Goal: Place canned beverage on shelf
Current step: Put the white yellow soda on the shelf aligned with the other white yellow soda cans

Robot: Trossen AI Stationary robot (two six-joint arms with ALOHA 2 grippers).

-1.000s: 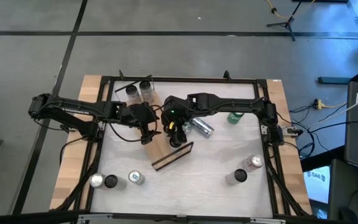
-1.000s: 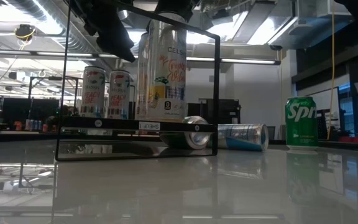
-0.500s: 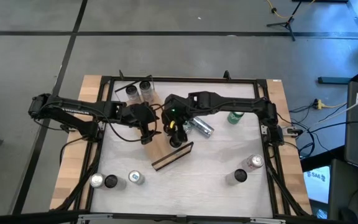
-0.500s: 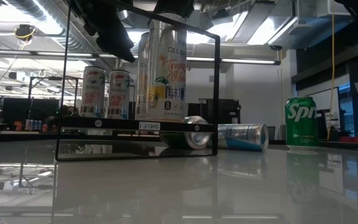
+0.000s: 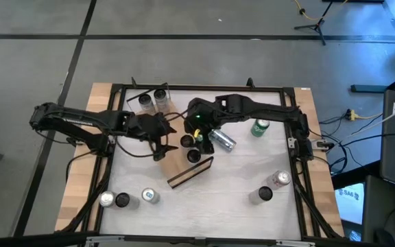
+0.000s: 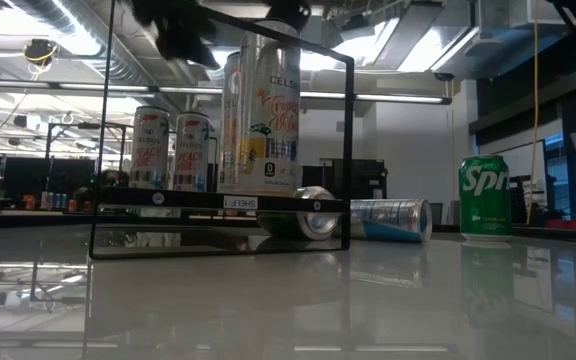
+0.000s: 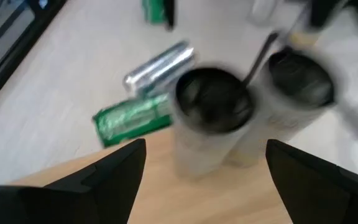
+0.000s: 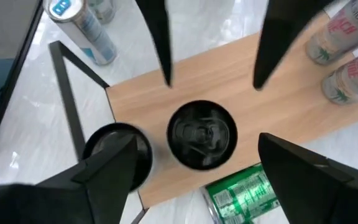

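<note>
Shelf: the shelf (image 5: pixel 177 165) lies aslant near the middle of the worktop (image 5: pixel 232 182), its light board bordered by dark edges.
Cans on the shelf: two tall cans (image 8: pixel 202 134) stand upright side by side at the shelf's end toward the worktop's near edge; the low view shows them close together behind the dark frame.
Right hand: the right hand (image 5: pixel 197 134) hovers directly over one of those standing cans, fingers spread wide to either side of its top and holding nothing.
Left hand: the left hand (image 5: pixel 162 144) sits just beside the shelf on the side toward the worktop's left edge, also spread wide and empty, facing the same two cans.
Green can: a green can (image 8: pixel 241 193) lies on its side on the worktop, just off the shelf's edge and near the right hand.
Silver can: a silver can (image 5: pixel 221 140) lies on its side a little farther toward the right edge, its long axis diagonal to the worktop's edges.
Other stock: a green upright can (image 5: pixel 260 127) stands toward the far right; two upright cans (image 5: pixel 153 99) stand by the far edge; further cans stand along the near edge.
Deciding relation: the fallen cans lie on the right hand's side of the shelf, so the right arm is probably the nearer; either lies flat, so the fingers would likely need to close across its long axis.
</note>
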